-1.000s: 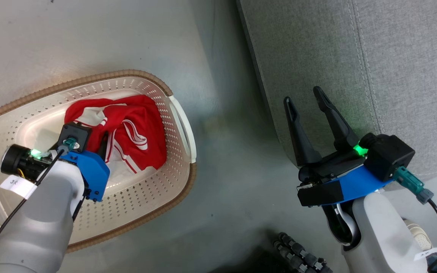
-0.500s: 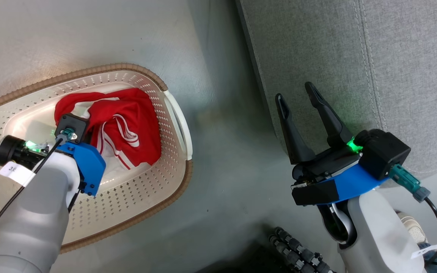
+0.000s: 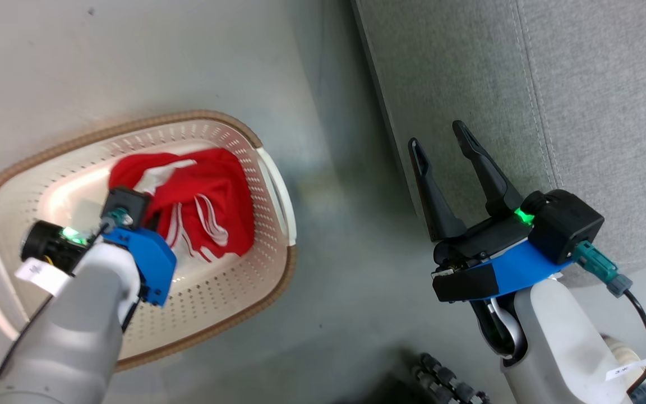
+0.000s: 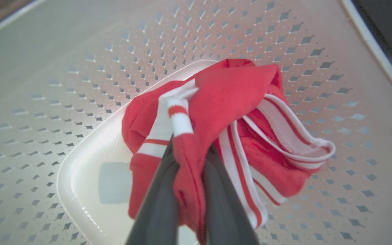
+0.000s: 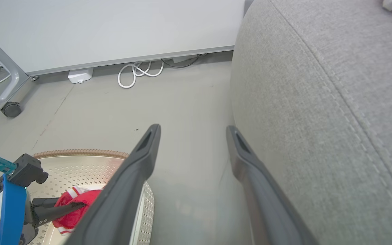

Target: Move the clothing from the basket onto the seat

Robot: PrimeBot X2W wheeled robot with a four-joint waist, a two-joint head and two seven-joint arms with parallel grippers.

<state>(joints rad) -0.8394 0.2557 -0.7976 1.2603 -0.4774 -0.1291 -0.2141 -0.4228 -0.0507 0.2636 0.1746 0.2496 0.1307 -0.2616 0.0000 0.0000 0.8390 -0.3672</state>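
Down inside the basket (image 3: pixel 132 123), the clothing (image 3: pixel 211 196) is held by the left gripper (image 4: pixel 191 146). In the left wrist view its jaws are seen closed narrow on a red fold with a white striped band, and the fold runs up between the two fingers along their length. The rest of the bunch spreads beyond the fingertips and to their right, over the basket's pale bottom. Whether it hangs clear of that bottom cannot be told, nor can two garments be told apart in the bundle.

The seat (image 3: pixel 581 112) lies to the robot's right of the basket, with a strip of bare floor (image 3: pixel 334 252) between them. The coming move is therefore judged to be a lift over the basket's right-hand wall, then a carry rightward across that gap. The right gripper (image 3: pixel 438 134) is much nearer the seat, its jaws spread wide and empty over the cushion's edge, but the load is held by the farther arm. If the lift is kept low, a trailing striped hem could be caught on the rim.
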